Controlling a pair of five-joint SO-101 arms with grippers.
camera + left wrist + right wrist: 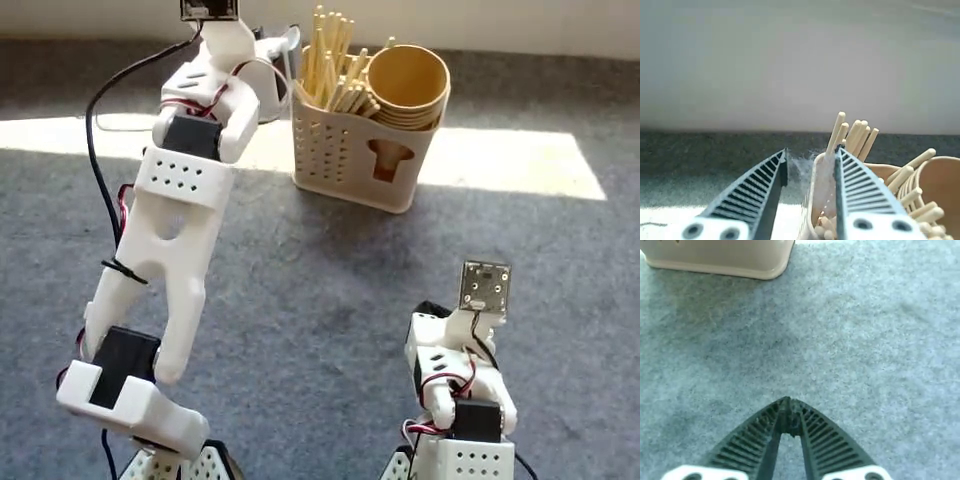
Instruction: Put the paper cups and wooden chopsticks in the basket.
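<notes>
- Left claw [812, 150]: spread open and holding nothing. It's up at the basket [350, 165]'s end wall, with one finger on the chopstick side of the rim and the other outside.
- Right claw [787, 401]: pressed together, empty, hanging over bare grey desk well short of the basket.
- Wooden chopsticks [325, 55]: standing on end in the basket compartment nearest the left claw. It's a packed bundle, way over a dozen — I can't count them exactly.
- Paper cups [405, 85]: one nested stack in the other compartment, leaning with the mouth up. Looks like four or five rims, but I can't be sure.
- Handling guess: the cups are light and easy to crush, so pinch the rim wall gently. The sticks are stiff, smooth and prone to roll — grab them mid-length.
- One basket, and I don't see anything loose on the desk.
</notes>
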